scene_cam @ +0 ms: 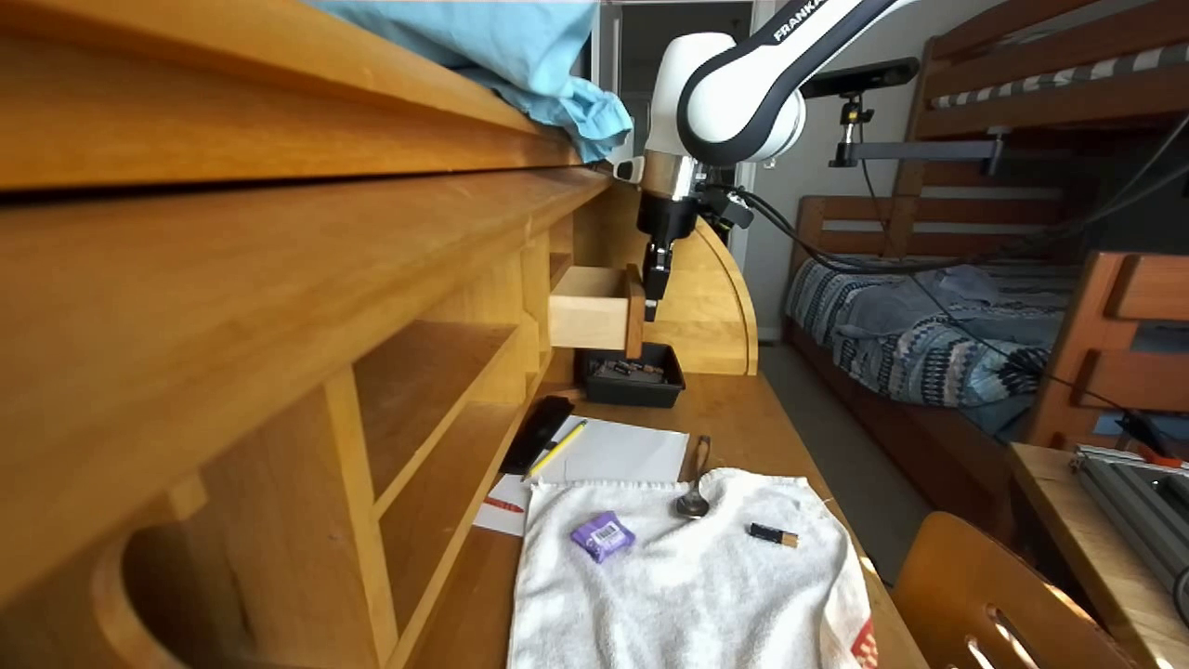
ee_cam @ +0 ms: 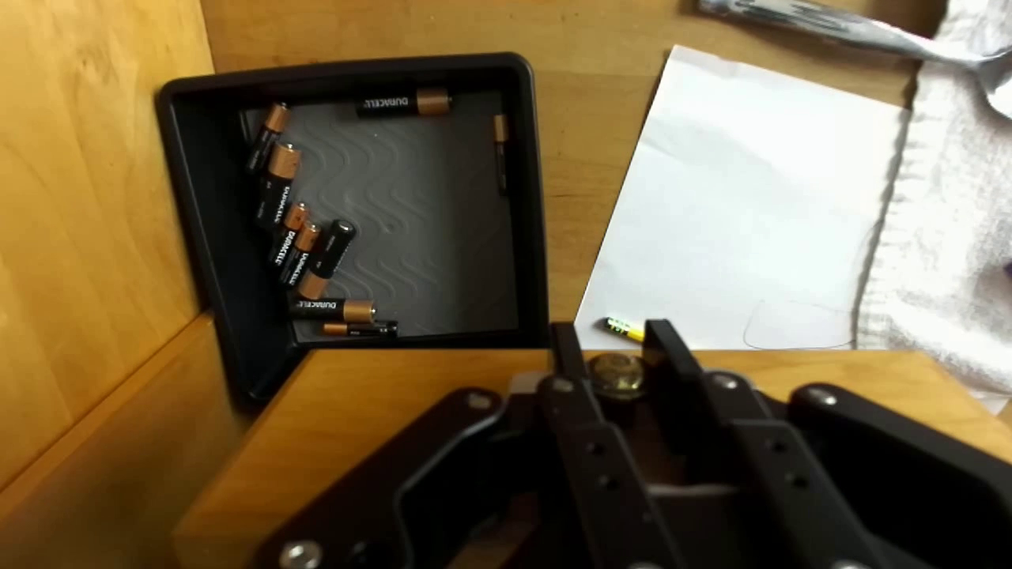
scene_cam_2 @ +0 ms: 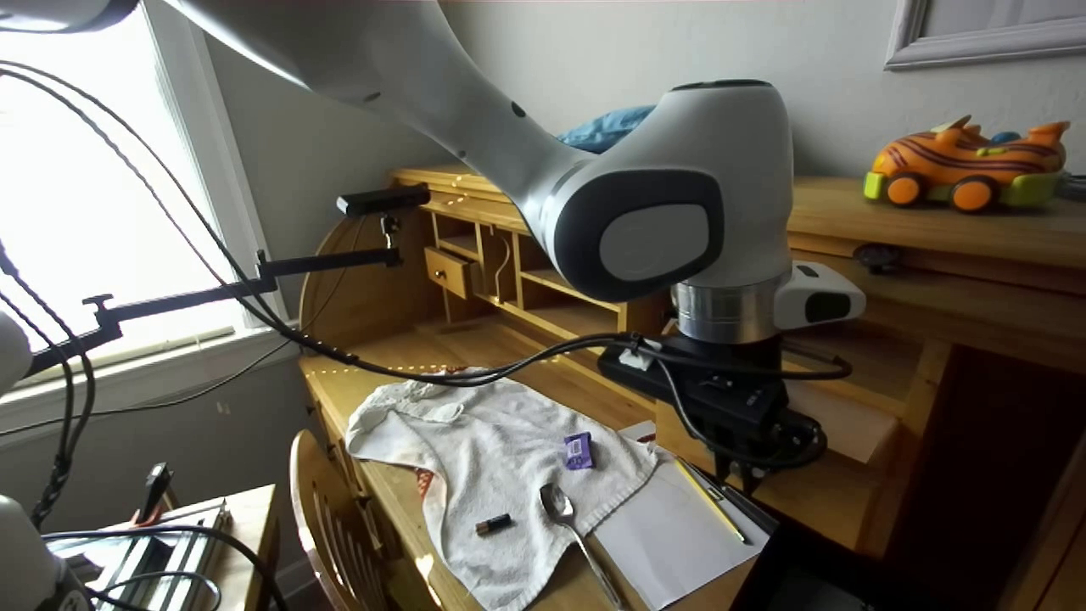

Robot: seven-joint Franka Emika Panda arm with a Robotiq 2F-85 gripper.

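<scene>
A small wooden drawer [scene_cam: 587,311] is pulled out of the desk hutch. Its round brass knob [ee_cam: 617,374] sits between the two fingers of my gripper [ee_cam: 610,325] in the wrist view, with a finger close against each side. My gripper [scene_cam: 652,311] points down at the drawer's front in an exterior view, where the knob is hidden. Below the drawer, a black tray [ee_cam: 528,197] holds several batteries, such as a copper-topped one [ee_cam: 403,103]. To the right of the tray lies white paper [ee_cam: 751,197] with a yellow pencil [ee_cam: 624,328] on it.
On the desk a white towel [scene_cam: 650,604] bears a purple packet [scene_cam: 604,536], a battery [scene_cam: 773,534] and a spoon [scene_cam: 692,502]. A black case [scene_cam: 539,432] lies beside the paper. The hutch shelves [scene_cam: 446,362] run along one side. A chair [scene_cam: 1003,595] stands at the desk.
</scene>
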